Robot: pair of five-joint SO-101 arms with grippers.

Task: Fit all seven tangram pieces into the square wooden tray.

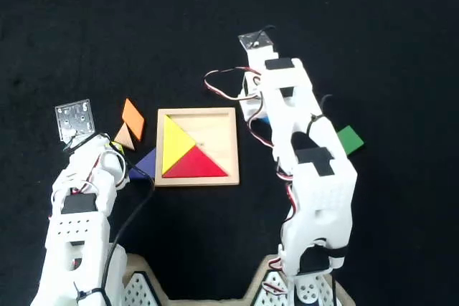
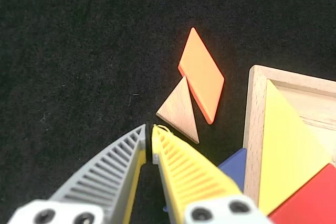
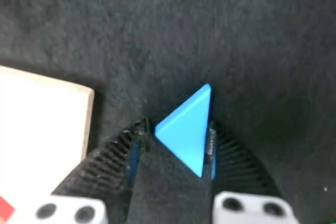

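Observation:
The square wooden tray (image 1: 231, 145) lies mid-table and holds a yellow triangle (image 1: 174, 145) and a red triangle (image 1: 199, 165). To its left lie an orange parallelogram (image 1: 133, 118), a plain wood triangle (image 1: 124, 136) and a dark blue triangle (image 1: 145, 163). A green square (image 1: 349, 139) lies at the right. My left gripper (image 2: 148, 128) is shut with nothing in it, just short of the wood triangle (image 2: 179, 112) and beside the orange parallelogram (image 2: 201, 74). My right gripper (image 3: 176, 129) is part open around a light blue triangle (image 3: 185, 127) close to the tray's corner (image 3: 47, 114).
Black cloth covers the table. The right arm (image 1: 301, 134) stretches along the tray's right side, between it and the green square. Open cloth lies beyond the tray at the far side and the far left.

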